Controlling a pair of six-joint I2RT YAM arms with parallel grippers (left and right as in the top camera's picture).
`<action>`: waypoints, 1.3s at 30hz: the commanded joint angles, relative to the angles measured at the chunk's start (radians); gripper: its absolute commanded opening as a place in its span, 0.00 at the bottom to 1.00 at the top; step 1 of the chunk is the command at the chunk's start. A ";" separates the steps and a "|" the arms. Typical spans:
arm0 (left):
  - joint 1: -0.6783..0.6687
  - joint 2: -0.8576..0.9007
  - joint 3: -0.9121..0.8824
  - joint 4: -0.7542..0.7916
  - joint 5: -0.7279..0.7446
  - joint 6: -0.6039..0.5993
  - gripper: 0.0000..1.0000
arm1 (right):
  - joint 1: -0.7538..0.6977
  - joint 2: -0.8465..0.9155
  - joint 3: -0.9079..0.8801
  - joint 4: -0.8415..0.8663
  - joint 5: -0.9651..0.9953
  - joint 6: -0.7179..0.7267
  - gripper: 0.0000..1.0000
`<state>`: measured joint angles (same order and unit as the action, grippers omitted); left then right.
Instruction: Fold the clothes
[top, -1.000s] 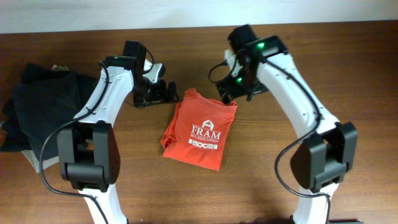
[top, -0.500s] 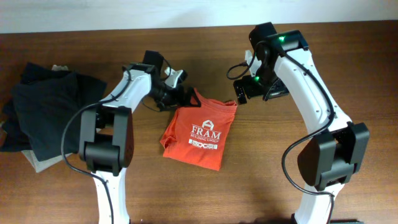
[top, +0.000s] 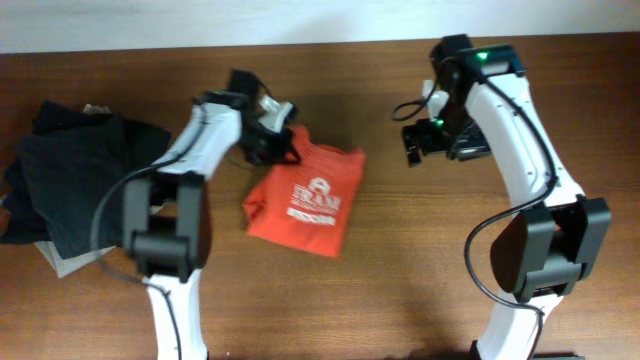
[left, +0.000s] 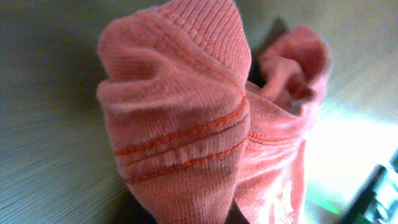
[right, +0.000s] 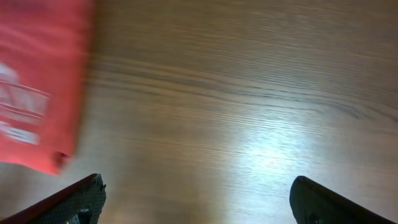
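Shirt (top: 300, 200) lies folded small on the table (top: 400, 290), logo (top: 312, 195) up. My left claw (top: 272, 148) pinches its bunched collar (left: 180, 106); right claw (right: 199, 202) hangs wide open, empty. I judge folding nearly done, only final placing left.

Shirt (top: 300, 205) motion-blurred; bright glare on table (right: 273, 149).
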<state>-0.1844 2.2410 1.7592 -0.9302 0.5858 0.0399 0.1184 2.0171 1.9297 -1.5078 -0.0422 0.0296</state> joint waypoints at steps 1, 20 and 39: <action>0.101 -0.253 0.041 -0.037 -0.204 0.045 0.00 | -0.057 -0.017 0.011 -0.005 0.029 0.000 0.99; 0.671 -0.546 0.040 -0.040 -0.407 0.044 0.01 | -0.112 -0.017 0.011 -0.008 0.029 0.001 0.99; 0.872 -0.412 0.052 0.251 -0.280 0.010 0.99 | -0.112 -0.017 0.011 -0.036 0.024 0.001 0.99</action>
<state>0.7074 1.8721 1.7874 -0.6861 0.1661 0.0597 0.0113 2.0171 1.9297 -1.5421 -0.0261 0.0265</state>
